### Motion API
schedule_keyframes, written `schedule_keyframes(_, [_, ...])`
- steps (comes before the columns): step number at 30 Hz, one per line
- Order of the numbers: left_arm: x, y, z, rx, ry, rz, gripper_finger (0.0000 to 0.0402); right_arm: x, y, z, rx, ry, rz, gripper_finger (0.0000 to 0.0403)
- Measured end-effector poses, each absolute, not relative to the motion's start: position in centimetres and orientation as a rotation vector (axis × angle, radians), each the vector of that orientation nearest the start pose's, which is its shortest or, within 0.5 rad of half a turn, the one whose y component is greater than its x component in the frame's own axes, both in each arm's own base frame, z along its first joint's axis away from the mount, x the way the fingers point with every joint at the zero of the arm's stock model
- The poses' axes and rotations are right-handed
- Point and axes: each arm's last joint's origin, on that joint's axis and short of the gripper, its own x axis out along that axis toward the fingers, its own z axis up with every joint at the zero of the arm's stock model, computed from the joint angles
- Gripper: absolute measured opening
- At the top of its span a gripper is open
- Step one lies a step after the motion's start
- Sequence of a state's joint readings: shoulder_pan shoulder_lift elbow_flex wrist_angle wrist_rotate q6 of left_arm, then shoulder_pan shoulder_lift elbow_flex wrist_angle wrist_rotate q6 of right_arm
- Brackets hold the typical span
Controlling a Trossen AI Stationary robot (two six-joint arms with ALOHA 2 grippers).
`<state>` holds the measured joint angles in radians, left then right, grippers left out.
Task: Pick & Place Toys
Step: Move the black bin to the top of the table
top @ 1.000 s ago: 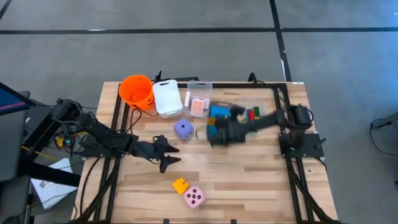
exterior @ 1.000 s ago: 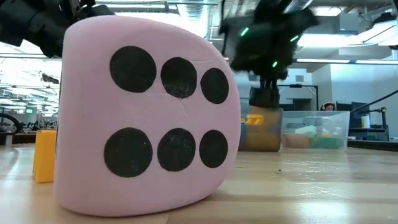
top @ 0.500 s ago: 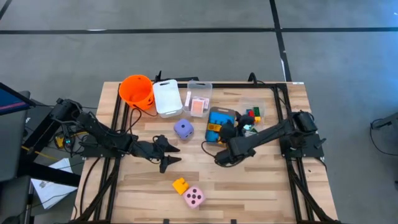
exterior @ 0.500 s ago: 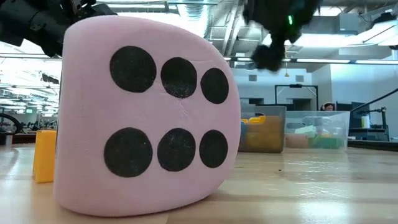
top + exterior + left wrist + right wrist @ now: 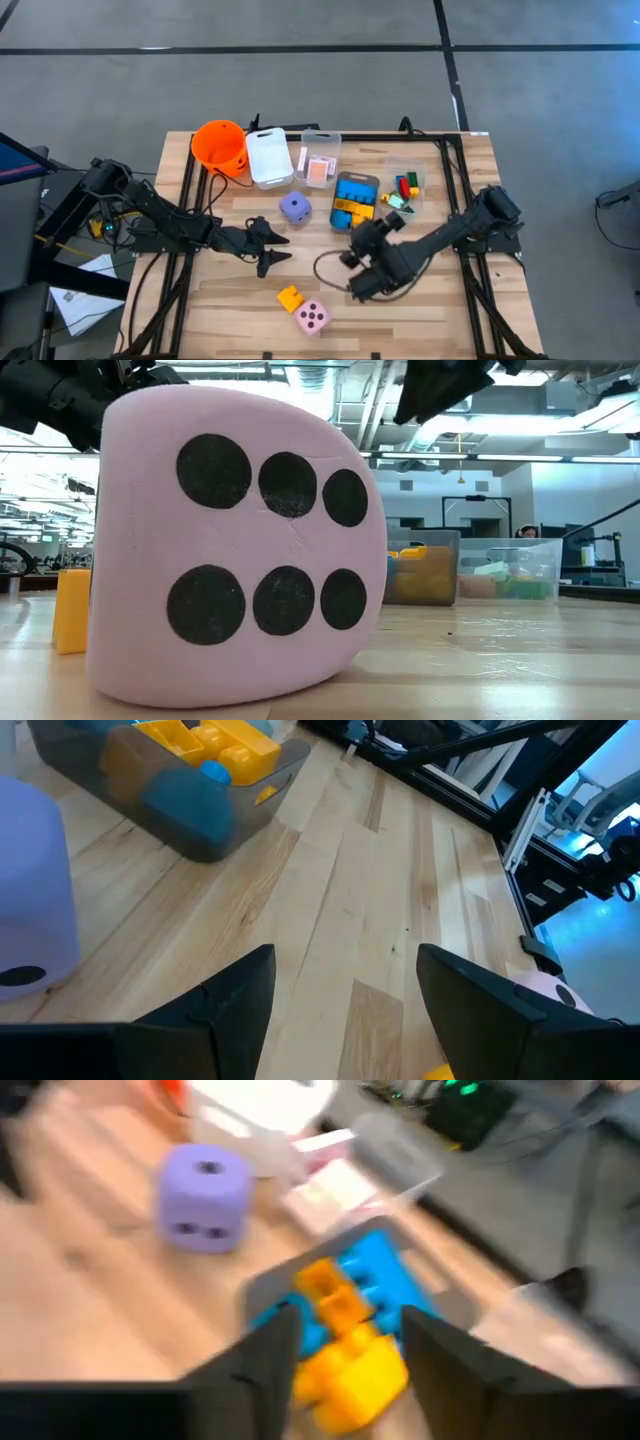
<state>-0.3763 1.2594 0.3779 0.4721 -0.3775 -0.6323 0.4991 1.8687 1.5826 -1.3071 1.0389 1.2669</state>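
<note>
A pink dotted die [image 5: 312, 317] and an orange-yellow brick [image 5: 290, 297] lie near the table's front edge. A purple die [image 5: 294, 208] sits mid-table. Blue and yellow bricks fill a grey bin [image 5: 355, 195]. Red and green bricks lie in a clear bin [image 5: 405, 186]. Pink-backed cards lie in another clear bin [image 5: 320, 162]. My right gripper [image 5: 366, 240] is open and empty [image 5: 345, 1350], raised just near of the grey bin [image 5: 330, 1320]. My left gripper [image 5: 270, 250] is open and empty [image 5: 345, 980], between the purple die [image 5: 30, 920] and the pink die [image 5: 545, 988].
An orange bucket [image 5: 220, 146] and a white bin [image 5: 268, 157] stand at the far left. The table's frame rails run along both sides. In the low view the pink die [image 5: 230, 550] fills the foreground, with the brick [image 5: 72, 610] beside it.
My right gripper has risen from the grey bin and drawn back toward the table's near edge, leaving the blue and yellow bricks showing in the bin. My left arm has kept still.
</note>
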Motion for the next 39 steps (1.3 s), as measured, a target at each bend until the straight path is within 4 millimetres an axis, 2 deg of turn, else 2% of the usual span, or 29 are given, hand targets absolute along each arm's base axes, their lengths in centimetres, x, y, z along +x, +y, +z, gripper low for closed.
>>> schedule_keyframes(3, [21.6,-7.4,16.6,-0.474,0.365,0.120,0.0237,32.1,15.8,25.8,0.073,0.613,-0.915,0.0061])
schedule_keyframes(5, [21.6,-7.4,16.6,-0.474,0.365,0.121,0.0237,32.1,16.4,25.4,0.079,0.609,-0.899,0.0017])
schedule_keyframes(9, [21.6,-7.4,16.6,-0.479,0.364,0.121,0.0237,32.4,16.6,25.5,0.177,0.620,-0.883,0.0021])
schedule_keyframes(14, [21.6,-7.4,16.6,-0.501,0.363,0.126,0.0237,33.0,16.4,25.0,0.238,0.647,-0.874,0.0005])
schedule_keyframes(19, [21.6,-7.3,16.6,-0.505,0.363,0.132,0.0237,34.8,16.1,22.5,0.271,0.745,-0.863,0.0002])
schedule_keyframes(23, [21.7,-7.1,16.6,-0.511,0.367,0.143,0.0237,36.6,15.8,18.8,0.198,0.859,-0.846,0.0002])
schedule_keyframes(31, [21.8,-6.5,16.4,-0.510,0.373,0.171,0.0237,38.4,13.2,14.9,0.146,1.050,-0.844,0.0001])
schedule_keyframes(39, [21.8,-6.4,16.3,-0.506,0.383,0.180,0.0237,39.2,9.5,13.9,0.066,1.172,-0.862,0.0001])
